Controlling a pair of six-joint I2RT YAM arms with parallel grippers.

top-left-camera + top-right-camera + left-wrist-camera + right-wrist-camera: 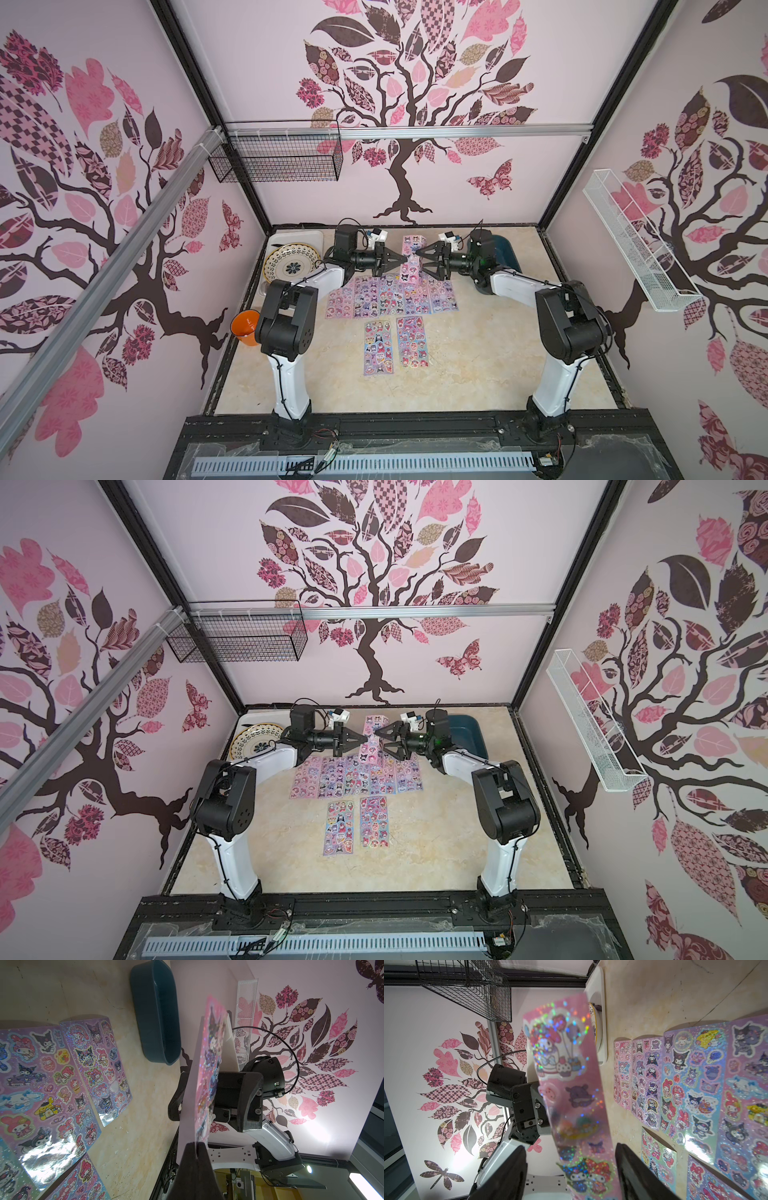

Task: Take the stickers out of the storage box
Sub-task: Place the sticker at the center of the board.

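A pink sheet of stickers [411,245] [374,723] stands upright above the table, between my two grippers. My left gripper [404,260] [367,738] [196,1144] is shut on one edge of this sheet [209,1059]. My right gripper [419,261] [379,741] [570,1147] faces it, open, with the sheet [571,1084] between its fingers [517,1167] and touching neither. Several more sticker sheets [390,297] [357,777] lie flat in a row on the table, and two lie nearer the front [395,345]. The teal storage box [505,249] [469,729] [158,1012] sits at the back right; the part of its inside that shows is bare.
A patterned plate [291,262] rests on a white tray [309,237] at the back left. An orange cup [245,326] stands by the left arm. A black wire basket [274,156] and a white wire basket [636,241] hang on the walls.
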